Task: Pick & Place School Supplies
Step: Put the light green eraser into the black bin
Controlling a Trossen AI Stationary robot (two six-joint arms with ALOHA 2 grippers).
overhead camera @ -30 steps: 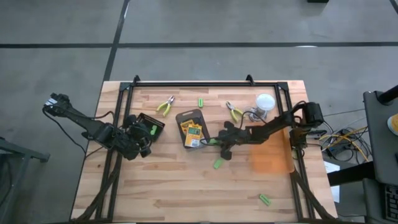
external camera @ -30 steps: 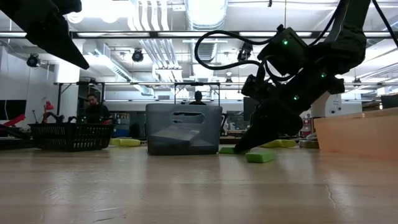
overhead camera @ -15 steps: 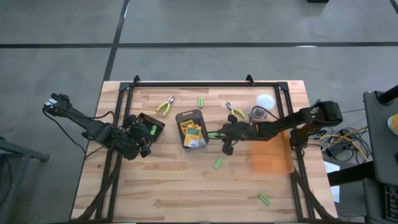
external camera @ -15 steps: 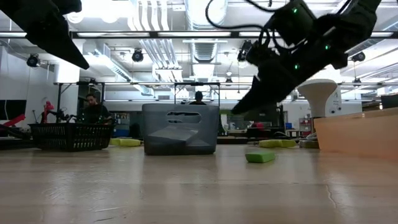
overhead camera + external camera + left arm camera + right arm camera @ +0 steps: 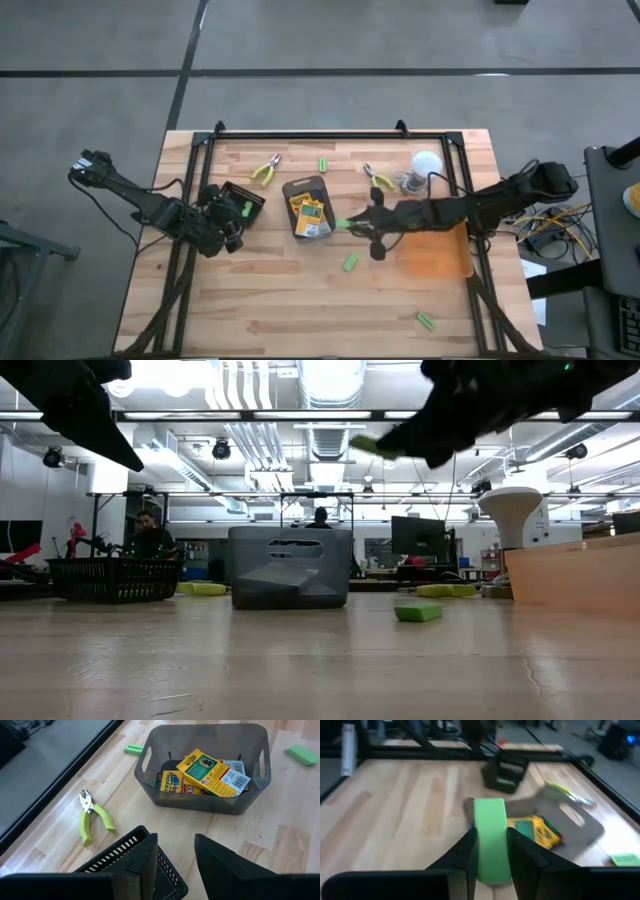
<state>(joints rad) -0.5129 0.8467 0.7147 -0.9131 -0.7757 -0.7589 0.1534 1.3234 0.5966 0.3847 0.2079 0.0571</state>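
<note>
My right gripper (image 5: 354,223) hangs high just right of the grey tray (image 5: 308,190), shut on a short green stick (image 5: 490,832). The tray holds yellow-and-green crayon boxes (image 5: 210,770). Loose green sticks lie flat on the wood (image 5: 350,262) (image 5: 427,321) (image 5: 324,164). Two pliers (image 5: 265,170) (image 5: 377,179) lie flat near the far edge. My left gripper (image 5: 175,852) stands open high over a black mesh basket (image 5: 244,201) at the left. My right gripper pinches the green stick by its two long sides (image 5: 480,852) between its two fingers (image 5: 520,852). The fingers come from the table's right, nearly level, and lie along the stick, whose free end (image 5: 366,446) sticks out ahead. The stick is lifted clear.
A tall thing with a white flared head stands at the far right. An orange bin stands under the right arm. A black frame (image 5: 330,134) runs along the table's far edge and sides. Bare wood spreads toward the near edge.
My right gripper has risen from table height to well above the tray, tipping nearer to level, and has carried the green stick up clear of the wood.
</note>
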